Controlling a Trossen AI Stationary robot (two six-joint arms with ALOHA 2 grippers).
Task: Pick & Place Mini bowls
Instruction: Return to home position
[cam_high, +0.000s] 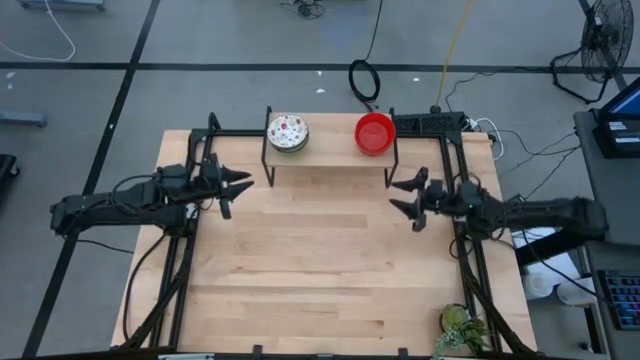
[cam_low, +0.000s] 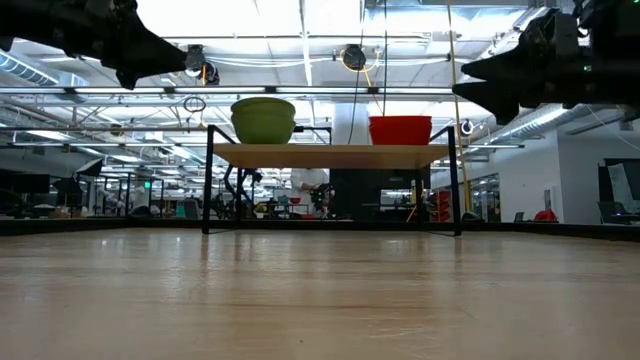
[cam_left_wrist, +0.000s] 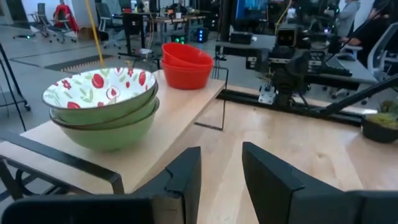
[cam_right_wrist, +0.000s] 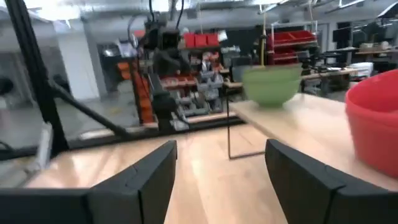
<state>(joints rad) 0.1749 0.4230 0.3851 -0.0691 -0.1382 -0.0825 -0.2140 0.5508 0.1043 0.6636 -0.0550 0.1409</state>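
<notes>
Patterned bowls (cam_high: 288, 132) and red bowls (cam_high: 375, 133) sit stacked by color on the shelf (cam_high: 330, 152) at the table's (cam_high: 320, 280) back, so left gripper (cam_high: 240, 190) and right gripper (cam_high: 396, 196) just hover either side, partly open, empty.

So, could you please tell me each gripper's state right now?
Left dark two-finger gripper: open, holding nothing.
Right dark two-finger gripper: open, holding nothing.

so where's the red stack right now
In the high view the red stack sits on the right end of the shelf, apart from the patterned stack at the left end and just beyond the open right claw.
</notes>
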